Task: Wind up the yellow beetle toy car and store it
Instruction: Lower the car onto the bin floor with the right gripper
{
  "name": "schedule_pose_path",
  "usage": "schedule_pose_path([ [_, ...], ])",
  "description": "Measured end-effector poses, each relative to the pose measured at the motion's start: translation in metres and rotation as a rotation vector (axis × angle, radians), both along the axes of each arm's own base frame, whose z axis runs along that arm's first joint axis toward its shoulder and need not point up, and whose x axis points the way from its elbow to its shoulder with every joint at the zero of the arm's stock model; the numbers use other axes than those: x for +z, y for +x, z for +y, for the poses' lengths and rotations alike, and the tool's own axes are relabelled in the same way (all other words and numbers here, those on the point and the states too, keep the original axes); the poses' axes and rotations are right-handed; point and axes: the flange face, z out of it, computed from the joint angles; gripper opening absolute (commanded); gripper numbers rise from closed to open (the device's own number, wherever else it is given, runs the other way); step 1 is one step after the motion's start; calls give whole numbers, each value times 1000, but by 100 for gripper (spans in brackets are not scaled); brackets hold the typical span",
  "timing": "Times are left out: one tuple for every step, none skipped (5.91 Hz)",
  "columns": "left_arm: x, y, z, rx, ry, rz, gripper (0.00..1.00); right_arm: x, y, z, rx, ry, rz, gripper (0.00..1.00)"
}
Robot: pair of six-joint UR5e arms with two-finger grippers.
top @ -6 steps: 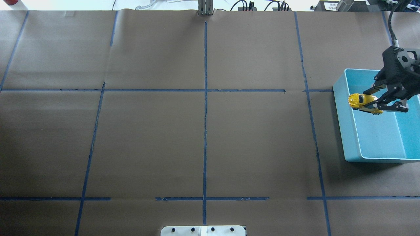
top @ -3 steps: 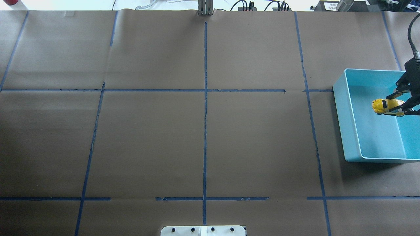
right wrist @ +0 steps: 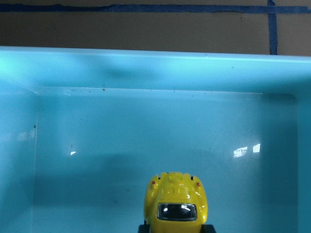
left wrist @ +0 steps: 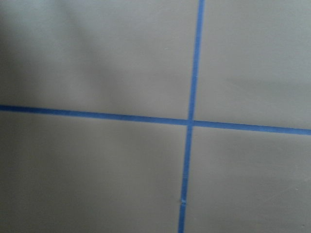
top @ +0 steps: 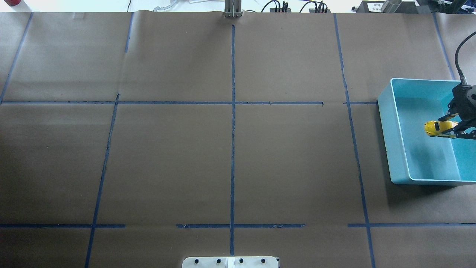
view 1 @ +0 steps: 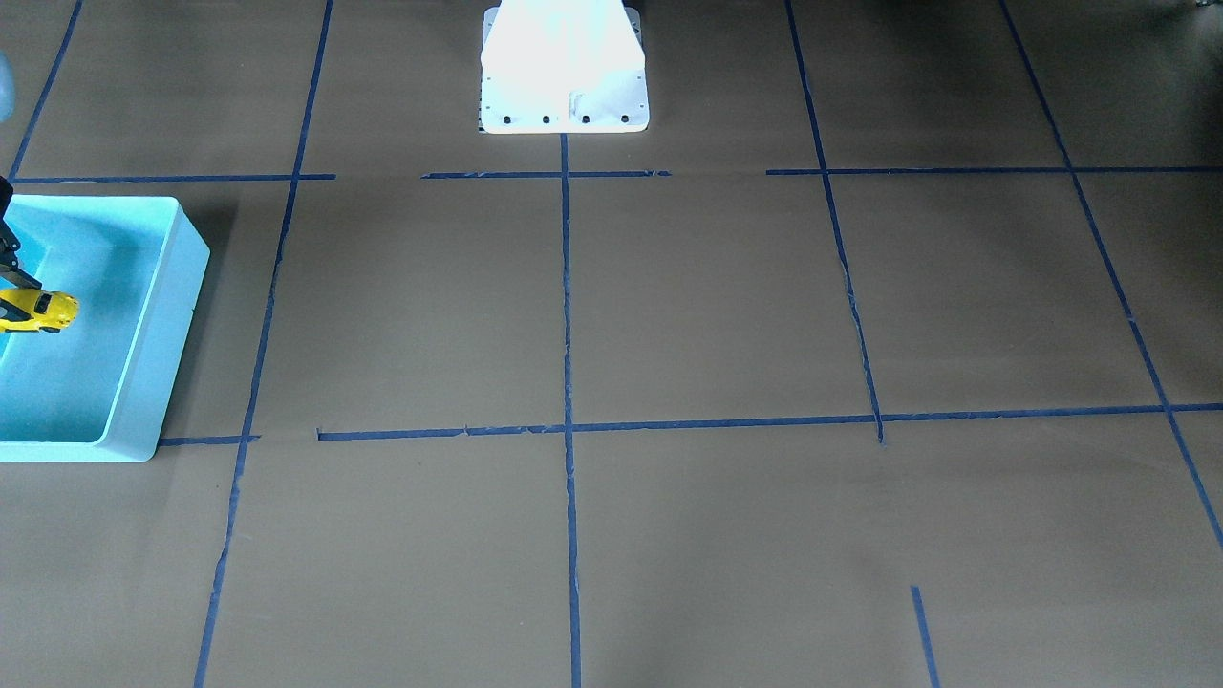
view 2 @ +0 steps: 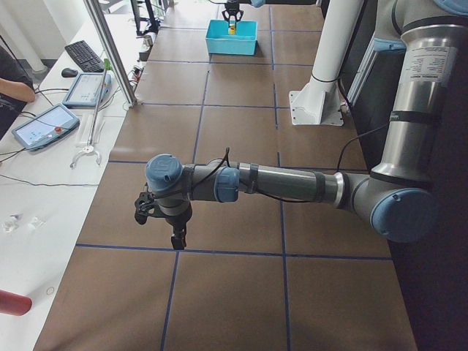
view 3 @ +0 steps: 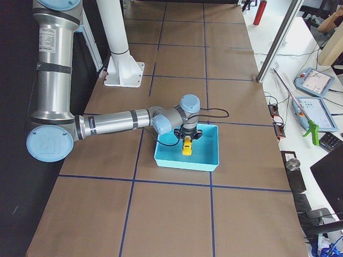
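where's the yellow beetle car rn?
Overhead view, far right: the yellow beetle toy car is clamped in the jaws of the right gripper, over the inside of the light blue bin.

Toy car (right wrist: 176,206) half below wrist-view edge

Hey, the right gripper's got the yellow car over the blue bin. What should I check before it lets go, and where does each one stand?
1. Grip: the right gripper is shut on the yellow beetle toy car: ok.
2. Car inside the walls of the light blue bin, in both the overhead and front-facing views: ok.
3. Car low enough for a gentle release: cannot tell; no view shows its gap to the bin's floor.
4. Landing spot: only bare blue floor shows ahead of the car in the right wrist view: ok.
5. Left gripper far from the bin: ok.
6. Car wound up: cannot tell.
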Motion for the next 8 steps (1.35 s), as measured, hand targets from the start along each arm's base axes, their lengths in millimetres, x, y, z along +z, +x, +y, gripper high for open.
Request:
schedule_pose_path([
  [-4,27,-6,50,11,4,100,4,-20,5,20,-7,-15,0],
  [-5,45,-8,85,15,0,100,6,-37,11,22,-6,-15,0],
  [-4,52,-9,100,18,-12,100,9,-46,16,16,-8,-10,0],
  [-4,56,-10,107,32,-23,100,14,-47,21,11,-13,-2,0],
  [-4,58,-11,111,52,-26,100,18,-47,24,9,-20,4,3],
  [-3,59,-11,113,62,-28,100,22,-46,28,6,-26,9,42],
  [0,59,-9,112,59,-29,100,24,-48,30,2,-30,11,80],
  [3,58,-7,109,54,-30,100,24,-50,31,-2,-33,12,100],
])
